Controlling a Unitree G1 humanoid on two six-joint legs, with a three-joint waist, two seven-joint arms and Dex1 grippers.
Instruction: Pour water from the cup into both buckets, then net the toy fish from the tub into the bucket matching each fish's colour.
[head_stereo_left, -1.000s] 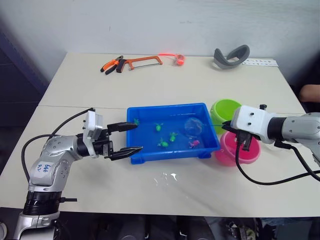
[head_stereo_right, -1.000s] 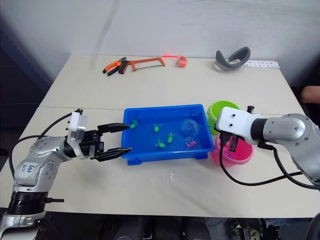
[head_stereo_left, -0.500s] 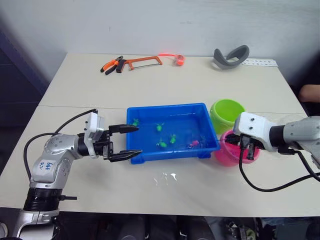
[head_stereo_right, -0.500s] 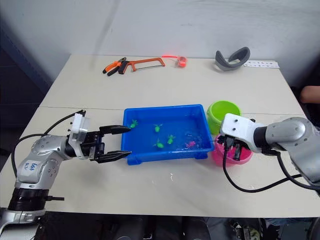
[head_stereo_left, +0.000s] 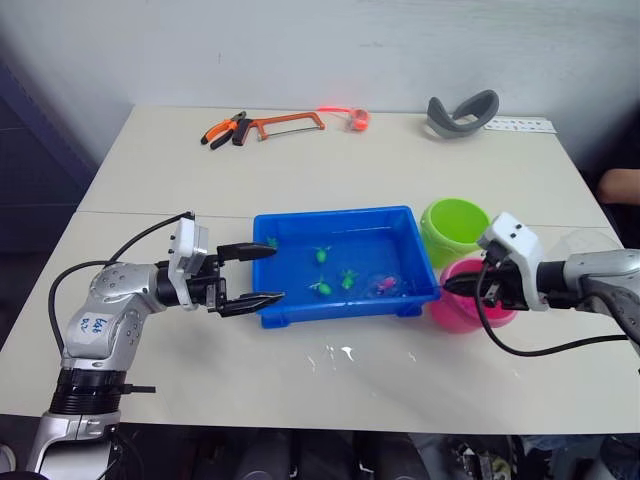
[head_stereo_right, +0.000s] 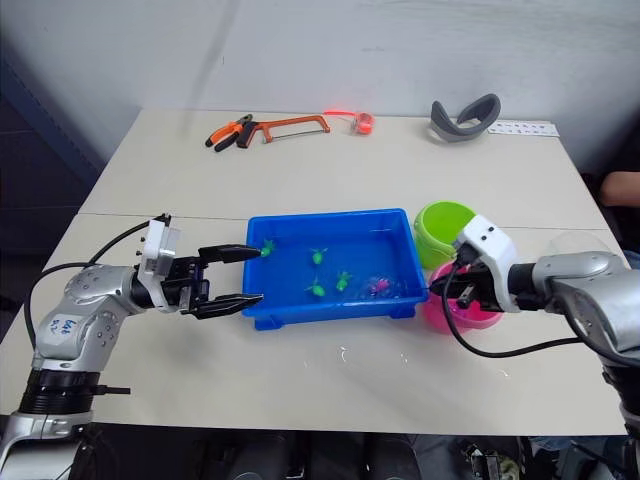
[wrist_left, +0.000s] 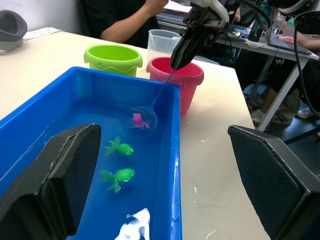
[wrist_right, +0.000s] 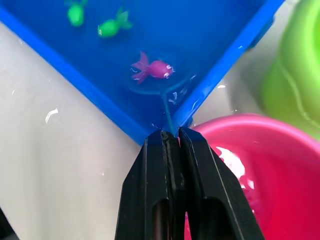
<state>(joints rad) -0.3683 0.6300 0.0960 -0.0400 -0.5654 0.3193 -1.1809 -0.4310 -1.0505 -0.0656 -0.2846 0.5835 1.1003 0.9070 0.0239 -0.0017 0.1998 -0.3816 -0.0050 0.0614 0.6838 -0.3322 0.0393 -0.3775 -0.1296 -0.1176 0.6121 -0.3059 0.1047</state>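
Note:
The blue tub (head_stereo_left: 330, 216) holds water and several green toy fish (head_stereo_left: 348, 277). My right gripper (head_stereo_left: 455, 285) hangs over the pink bucket (head_stereo_left: 462, 315), shut on the net's thin handle (wrist_right: 167, 112). The net's hoop (wrist_left: 141, 119) lies in the water at the tub's right end, around a pink toy fish (wrist_right: 155, 69). Behind the pink bucket stands the lime green bucket (head_stereo_left: 455, 228). Further right is the clear cup (wrist_left: 162, 45). My left gripper (head_stereo_left: 262, 273) stands open at the tub's left end, one finger over the rim, one in front of it.
At the back of the table lie orange pliers (head_stereo_left: 225, 130), a hacksaw (head_stereo_left: 285, 124), a red glowing object (head_stereo_left: 358, 120) and a grey curved piece (head_stereo_left: 462, 113). Water drops (head_stereo_left: 335, 355) sit in front of the tub. A person's arm (head_stereo_left: 620, 185) shows at the right edge.
My right gripper has drawn back to the right and down over the pink bucket. The net's hoop has dropped from above the tub into the water around the pink fish. The left gripper has barely moved.

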